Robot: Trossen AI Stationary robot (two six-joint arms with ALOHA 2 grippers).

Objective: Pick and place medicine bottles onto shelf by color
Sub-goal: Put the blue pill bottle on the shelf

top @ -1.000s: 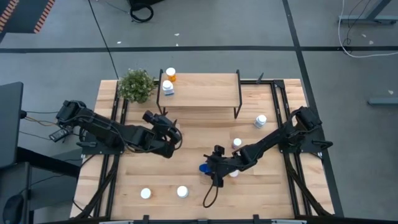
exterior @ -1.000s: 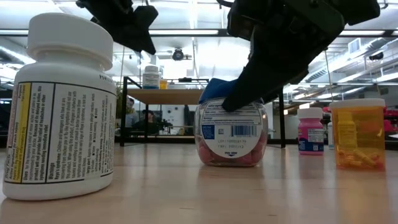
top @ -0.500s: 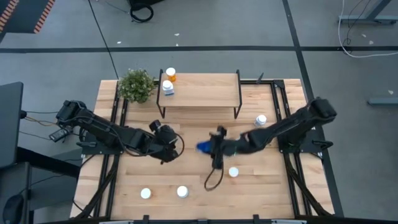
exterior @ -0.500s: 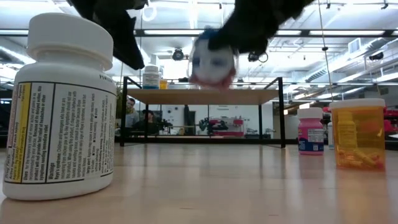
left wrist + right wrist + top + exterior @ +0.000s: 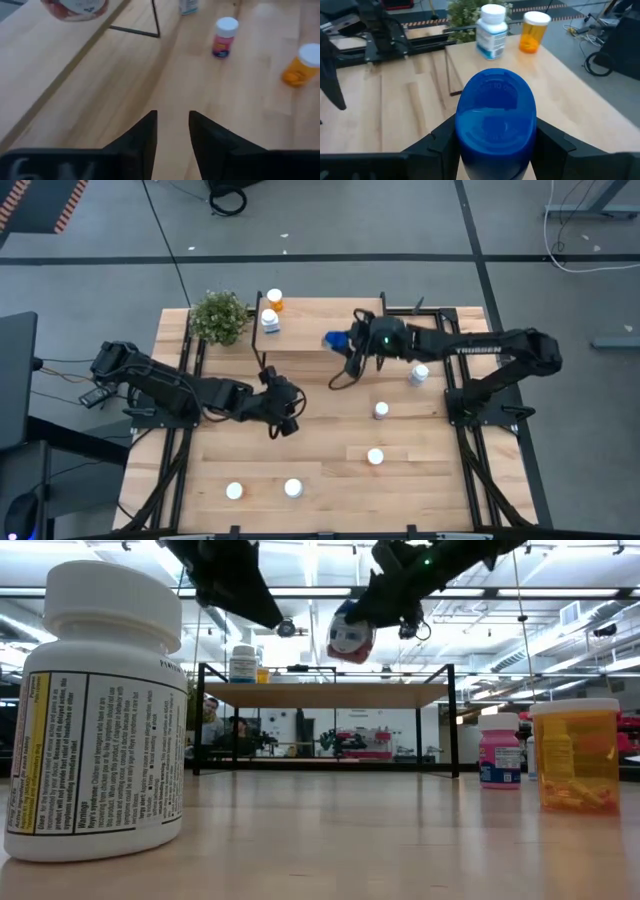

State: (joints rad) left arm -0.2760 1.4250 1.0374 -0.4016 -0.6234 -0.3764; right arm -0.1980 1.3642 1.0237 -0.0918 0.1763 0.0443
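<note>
over the shelf point(image 5: 320, 330), right gripper point(image 5: 350, 343) holds the blue-lidded bottle point(image 5: 336, 339) clamped between its fingers, lid end toward the wrist camera, body hanging in the air above the board. low view shows the same bottle point(image 5: 348, 635) tilted and clear of the shelf top point(image 5: 330, 694), not set down yet.

left gripper point(image 5: 290, 418) hovers well above the table near the centre, in front of the shelf. its fingers point(image 5: 145, 145) stand a narrow gap apart with bare wood between them, nothing held.

done so far, judging by layout: two bottles on the shelf's left end, an orange bottle point(image 5: 274, 300) and a bluish-white bottle point(image 5: 268, 320) just beside it. right wrist view shows them side by side, bluish-white point(image 5: 492, 30) and orange point(image 5: 534, 31), near the potted plant point(image 5: 219, 316).

left on the table:
- white-capped bottle point(image 5: 419, 374) right of the shelf's right leg
- white-capped bottle point(image 5: 380, 410) mid table; left wrist view suggests this is the pink one point(image 5: 224, 37)
- white-capped bottle point(image 5: 375, 456) further toward the front; likely the orange one point(image 5: 301, 64)
- two white-capped bottles point(image 5: 234, 491) and point(image 5: 293, 488) at the front left

so two placed, one in transit, five to go. roughly a third in if the current placement lands. next call is where blue-lid goes: probably apart from the orange and bluish-white pair, toward the free middle or right of the board.
</note>
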